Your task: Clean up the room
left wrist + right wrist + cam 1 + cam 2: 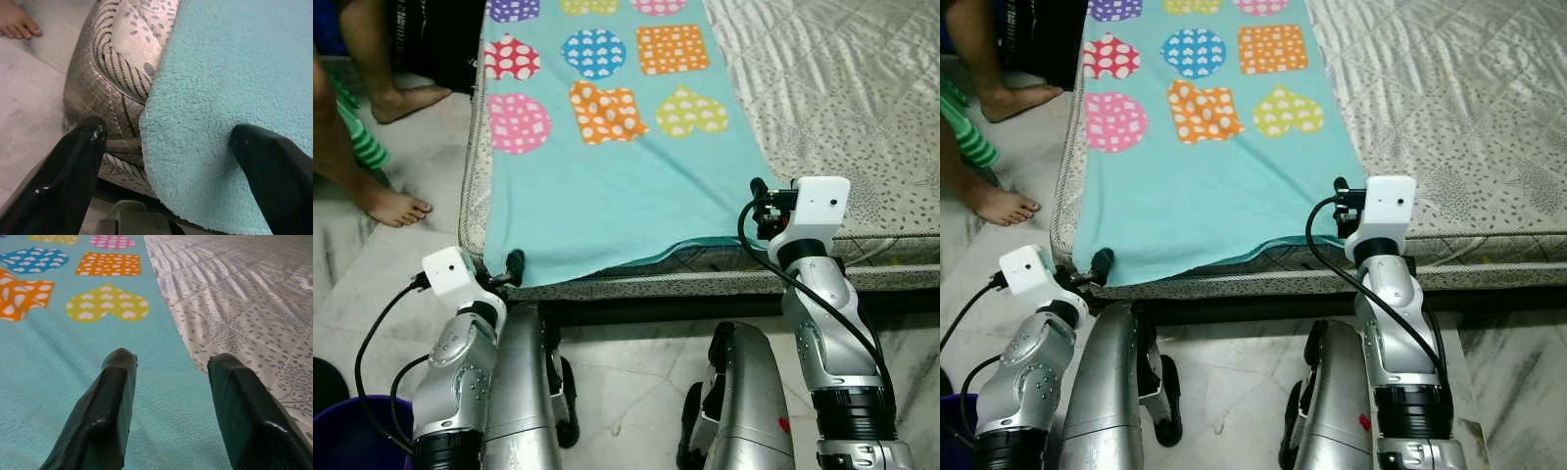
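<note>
Left gripper [166,147] sits spread at the near left corner of the teal fleece blanket [607,186], one finger each side of its hem; right gripper [171,372] hovers spread over the near right corner. You have the blanket flat on the mattress [842,108]. Judged soft, light, floppy: pinch both corners at the hem. Blue bucket [342,436], contents not discernible.

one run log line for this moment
left gripper: open at blanket corner | right gripper: open over blanket edge | mattress
</note>
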Available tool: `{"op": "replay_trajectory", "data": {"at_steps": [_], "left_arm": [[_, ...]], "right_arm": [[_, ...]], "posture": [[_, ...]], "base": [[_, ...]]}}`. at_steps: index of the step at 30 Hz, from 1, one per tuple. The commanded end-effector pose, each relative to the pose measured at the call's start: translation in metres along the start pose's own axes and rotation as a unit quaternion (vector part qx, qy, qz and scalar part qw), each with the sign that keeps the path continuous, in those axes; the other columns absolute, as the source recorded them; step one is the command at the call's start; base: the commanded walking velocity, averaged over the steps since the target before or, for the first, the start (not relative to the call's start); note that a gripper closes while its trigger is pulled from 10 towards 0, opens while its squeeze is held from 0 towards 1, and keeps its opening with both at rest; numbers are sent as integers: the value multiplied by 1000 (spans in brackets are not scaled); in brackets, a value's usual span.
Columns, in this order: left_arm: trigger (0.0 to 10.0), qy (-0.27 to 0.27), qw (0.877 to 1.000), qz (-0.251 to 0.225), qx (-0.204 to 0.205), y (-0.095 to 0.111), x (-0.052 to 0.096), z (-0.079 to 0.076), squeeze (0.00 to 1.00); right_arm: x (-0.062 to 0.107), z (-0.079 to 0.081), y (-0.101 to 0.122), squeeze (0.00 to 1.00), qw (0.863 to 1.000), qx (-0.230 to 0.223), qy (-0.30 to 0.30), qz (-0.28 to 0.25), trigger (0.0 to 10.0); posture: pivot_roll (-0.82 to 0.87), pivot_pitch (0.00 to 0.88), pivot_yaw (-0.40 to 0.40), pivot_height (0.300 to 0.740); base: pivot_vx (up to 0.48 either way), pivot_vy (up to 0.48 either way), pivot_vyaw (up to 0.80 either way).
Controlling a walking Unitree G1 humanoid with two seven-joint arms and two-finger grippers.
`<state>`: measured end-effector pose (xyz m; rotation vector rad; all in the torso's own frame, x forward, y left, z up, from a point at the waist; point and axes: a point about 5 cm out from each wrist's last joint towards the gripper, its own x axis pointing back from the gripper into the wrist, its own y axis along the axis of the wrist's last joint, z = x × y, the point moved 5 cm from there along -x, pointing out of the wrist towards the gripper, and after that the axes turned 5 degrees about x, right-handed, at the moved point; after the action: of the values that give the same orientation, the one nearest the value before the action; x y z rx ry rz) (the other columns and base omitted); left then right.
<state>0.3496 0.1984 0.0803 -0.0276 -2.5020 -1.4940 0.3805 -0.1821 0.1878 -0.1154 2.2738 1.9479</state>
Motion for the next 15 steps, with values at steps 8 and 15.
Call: {"op": "replay_trajectory", "data": {"at_steps": [8,15], "left_arm": [[0,11,1000,16,14,-8,-11,14,0],[0,29,999,10,19,-6,-10,30,0]], "right_arm": [[4,-5,5,0,1000,10,-2,-8,10000],[4,-4,5,0,1000,12,-3,-7,10000]], "posture": [[54,313,-13,528],[60,313,-16,528]], "base": [[0,0,0],[0,0,0]]}}
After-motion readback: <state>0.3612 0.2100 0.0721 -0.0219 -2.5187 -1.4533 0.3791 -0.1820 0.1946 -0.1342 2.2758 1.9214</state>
